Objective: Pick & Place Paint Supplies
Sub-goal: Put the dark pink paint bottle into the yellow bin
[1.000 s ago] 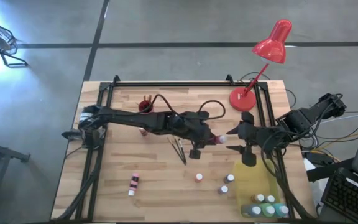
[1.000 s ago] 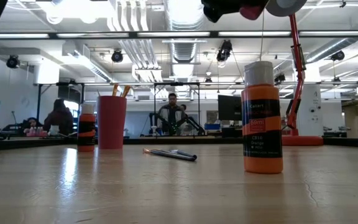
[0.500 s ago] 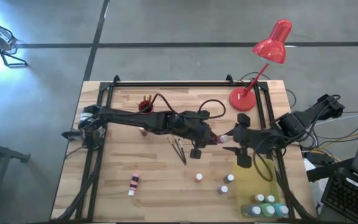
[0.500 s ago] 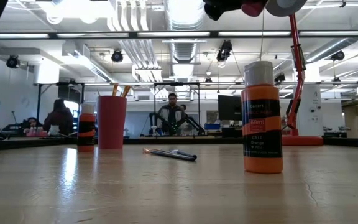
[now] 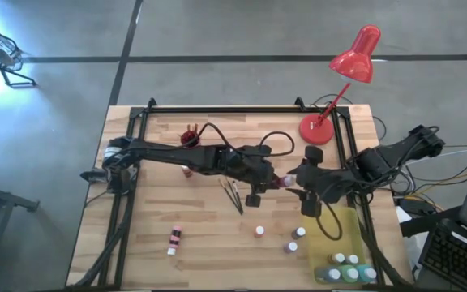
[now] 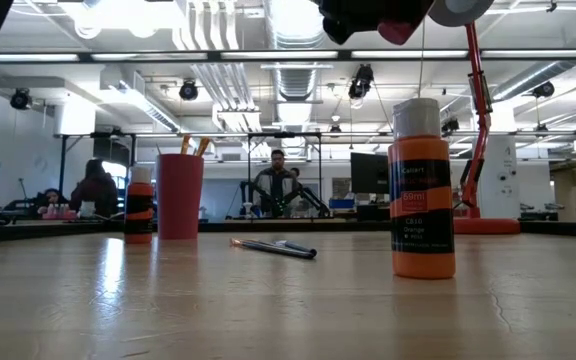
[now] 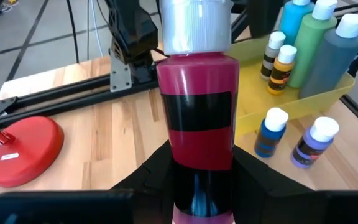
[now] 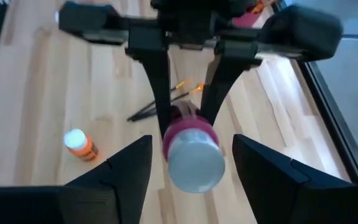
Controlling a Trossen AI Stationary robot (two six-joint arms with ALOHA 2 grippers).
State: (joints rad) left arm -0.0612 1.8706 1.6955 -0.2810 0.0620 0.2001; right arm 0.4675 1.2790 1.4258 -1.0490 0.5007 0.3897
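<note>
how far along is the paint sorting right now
Done: several bottles already stand in the yellow tray. In hand: the left gripper holds a magenta bottle, with the right gripper open around its cap. Left: loose bottles and brushes on the table.

You've got a magenta paint bottle (image 7: 196, 118) with a black label band and white ribbed cap. Orange bottle (image 6: 421, 190): black label, white cap. Lamp (image 5: 345, 77) red, tray (image 7: 291, 99) yellow, cup (image 6: 179, 196) red. At 5 o'clock, blue bottle (image 7: 270, 132) and purple bottle (image 7: 314, 142), white caps.
</note>
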